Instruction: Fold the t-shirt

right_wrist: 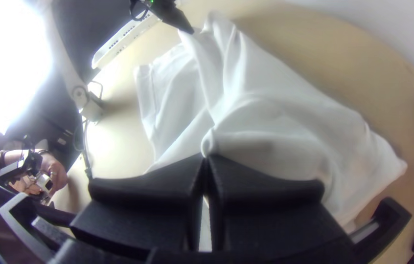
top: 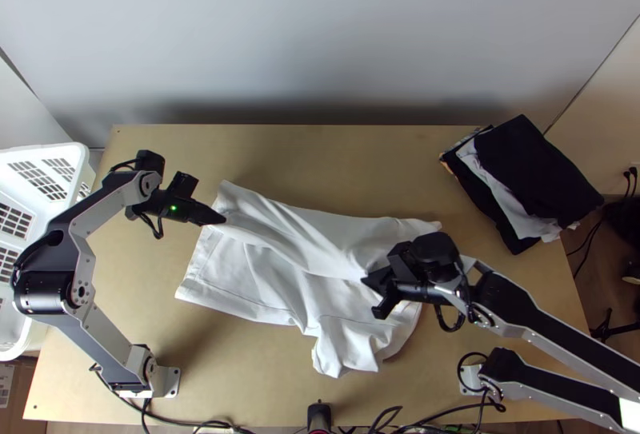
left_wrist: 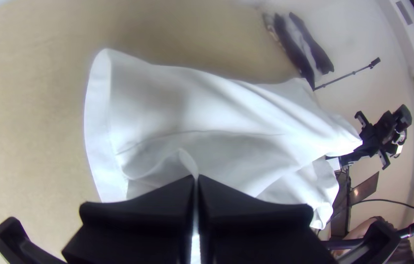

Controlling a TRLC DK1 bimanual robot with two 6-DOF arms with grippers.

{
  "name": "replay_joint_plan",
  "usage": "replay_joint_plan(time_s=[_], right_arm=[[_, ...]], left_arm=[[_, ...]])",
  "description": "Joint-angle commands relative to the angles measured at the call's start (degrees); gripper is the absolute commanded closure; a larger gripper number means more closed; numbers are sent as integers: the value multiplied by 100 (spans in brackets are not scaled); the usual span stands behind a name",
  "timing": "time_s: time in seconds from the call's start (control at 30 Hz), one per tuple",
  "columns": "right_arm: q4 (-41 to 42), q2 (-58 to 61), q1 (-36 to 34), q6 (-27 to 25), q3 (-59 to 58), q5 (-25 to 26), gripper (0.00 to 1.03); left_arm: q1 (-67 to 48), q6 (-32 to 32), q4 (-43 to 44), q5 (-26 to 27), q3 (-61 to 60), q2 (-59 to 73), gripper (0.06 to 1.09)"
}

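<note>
One white t-shirt (top: 272,234), lying mid-table between the two arms, loosely spread and rumpled. A long raised fold runs across it; the edge nearer the arms' bases is uneven, with slack cloth gathered near the right gripper (top: 371,296).

Two grippers, both on the cloth. Left gripper (top: 222,217): black fingers (left_wrist: 138,212) pressed together on a pinched ridge of the t-shirt, toward its left end in the top view. Right gripper: fingers (right_wrist: 265,183) likewise closed, a small rolled fold of the t-shirt caught between their tips, toward the cloth's other end.

One wooden table (top: 352,166), light in tone, bearing the above.

One pile of cloths (top: 536,170), dark with a pale layer, stacked at the table's far right corner, well apart from the t-shirt.

One white basket (top: 48,149), slotted, at the table's left side, beyond the left arm.
</note>
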Motion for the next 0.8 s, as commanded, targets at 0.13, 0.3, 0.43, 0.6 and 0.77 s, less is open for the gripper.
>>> replay_joint_plan(time_s=[0.13,0.3,0.43,0.6,0.77], right_arm=[[3,538,190,639,37,-820,100],[-454,969,190,735,274,-1426,100],[-691,1399,181,841,380,-1717,100],[-814,1918,102,1052,503,-2042,98],[-1051,2164,-74,964,591,-2209,29]], left_arm=[[49,176,-233,19,12,-370,105],[41,176,-260,37,55,-449,105],[49,176,-330,37,117,-449,105],[58,528,-725,37,143,-440,105],[146,554,-734,37,135,-396,105]])
